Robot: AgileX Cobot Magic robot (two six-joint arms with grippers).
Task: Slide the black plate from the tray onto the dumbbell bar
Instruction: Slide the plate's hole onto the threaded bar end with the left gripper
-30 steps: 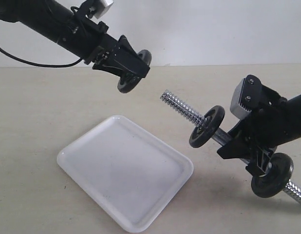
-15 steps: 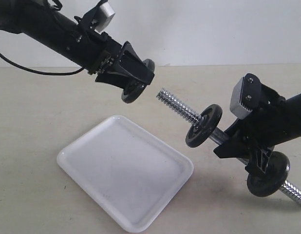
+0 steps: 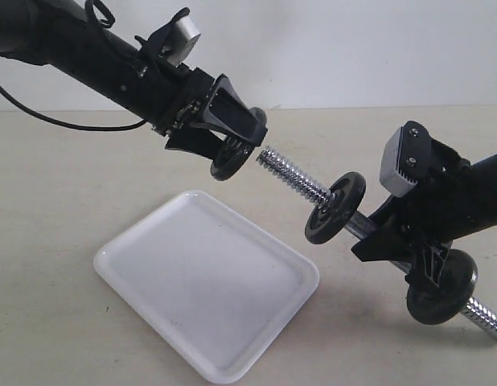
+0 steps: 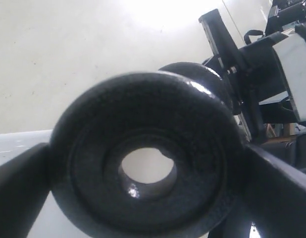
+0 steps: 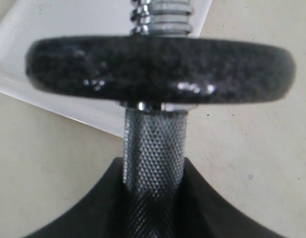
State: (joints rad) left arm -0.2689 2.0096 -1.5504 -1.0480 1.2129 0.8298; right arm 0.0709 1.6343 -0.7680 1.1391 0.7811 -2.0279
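Observation:
My left gripper [image 3: 239,143] is shut on the black plate [image 3: 227,163], holding it by the rim, upright in the air. The plate [image 4: 143,109] fills the left wrist view, and only pale background shows through its centre hole. The dumbbell bar [image 3: 293,175] slants up to the left, its threaded tip right at the plate's face. My right gripper [image 3: 397,245] is shut on the bar's knurled middle [image 5: 154,144]. Above the grip one black disc [image 5: 160,64] sits on the bar, and another disc [image 3: 440,288] sits below it. The white tray [image 3: 207,281] lies on the table with nothing in it.
The beige table [image 3: 63,185] runs back to a white wall. Under the left arm hangs a black cable [image 3: 71,123]. The bar's lower threaded end [image 3: 488,318] reaches the right edge of the exterior view.
The left gripper has carried the plate down and to the right, up to the bar's tip. The right arm has pushed the bar slightly to the left.

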